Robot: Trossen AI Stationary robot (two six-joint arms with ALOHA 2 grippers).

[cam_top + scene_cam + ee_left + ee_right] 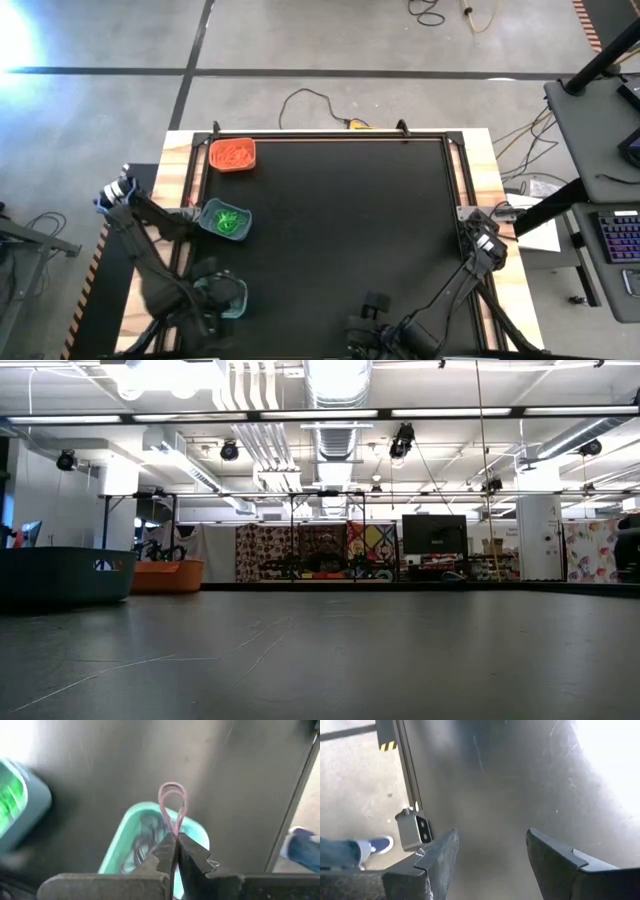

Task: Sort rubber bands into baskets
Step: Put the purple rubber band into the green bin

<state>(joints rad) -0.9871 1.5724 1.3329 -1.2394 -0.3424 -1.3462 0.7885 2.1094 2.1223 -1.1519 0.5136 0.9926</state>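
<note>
My left gripper (175, 837) is shut on a thin pale pinkish rubber band (172, 800) over a teal basket (127, 832) that holds dark bands. It is at the table's near left (212, 290). A second teal basket (225, 220) holds bright green bands; it also shows in the left wrist view (20, 805). An orange basket (232, 155) with orange bands sits at the far left corner. My right gripper (492, 840) is open and empty above the mat, near the front edge (372, 305). My left gripper pinches the rubber band's near end (175, 827) between its two fingertips. The rest of the loop sticks out beyond the fingertips as a narrow doubled loop, lifted over the teal basket with dark bands.
The black mat (350, 220) stretches bare between the baskets and the right arm. In the low view the teal basket (65, 575) and orange basket (165, 575) stand at the left. A person's shoe (372, 845) shows on the floor beyond the table's edge.
</note>
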